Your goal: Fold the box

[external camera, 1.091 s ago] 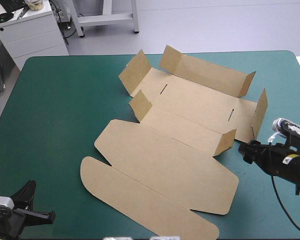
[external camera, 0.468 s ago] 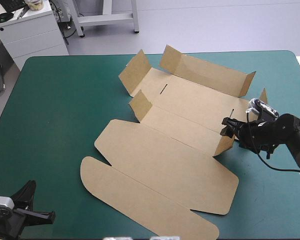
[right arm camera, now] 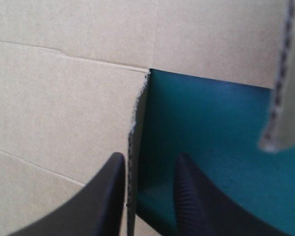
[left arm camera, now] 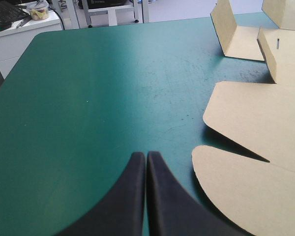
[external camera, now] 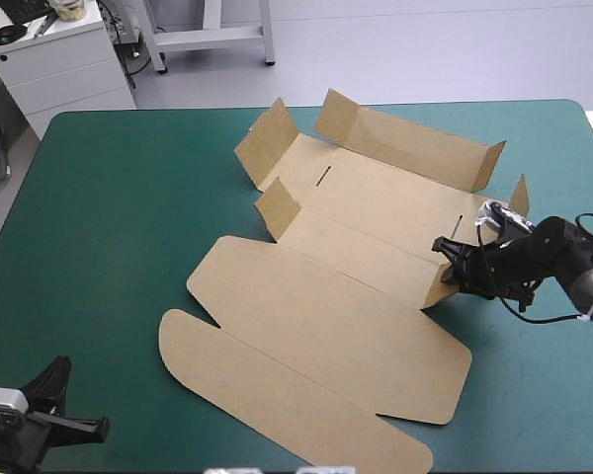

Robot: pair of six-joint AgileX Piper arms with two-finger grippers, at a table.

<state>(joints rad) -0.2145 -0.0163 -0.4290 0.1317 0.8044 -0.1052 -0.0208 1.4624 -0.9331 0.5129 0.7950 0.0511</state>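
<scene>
1. You have the box [external camera: 366,227] lying right of centre in the high view, still mostly a flat sheet on the teal-green cover [external camera: 128,217]. The long wall [external camera: 405,146] toward the upper right stands part-raised. The lid [external camera: 316,346] lies flat toward the lower middle.
2. Your right gripper [external camera: 451,265] sits at the right of the frame, at the small end flap [external camera: 435,288] of the nearer wall. In the right wrist view its black fingers [right arm camera: 110,196] stand apart with the flap's raw edge between them, close to one finger. It has not clamped the board.
3. Judgement: it straddles the flap so that it can pinch this free corner, which stands up from the sheet. From there you could swing the flap inward or raise the wall it belongs to.
4. Your left gripper [left arm camera: 146,156] is in the lower left corner of the high view, well apart from the box. Its fingers meet in one point and hold nothing. It looks parked to keep clear of the lid.
5. Risk, as I judge it: nothing pins the sheet, so a pull on the flap may slide the whole box.
</scene>
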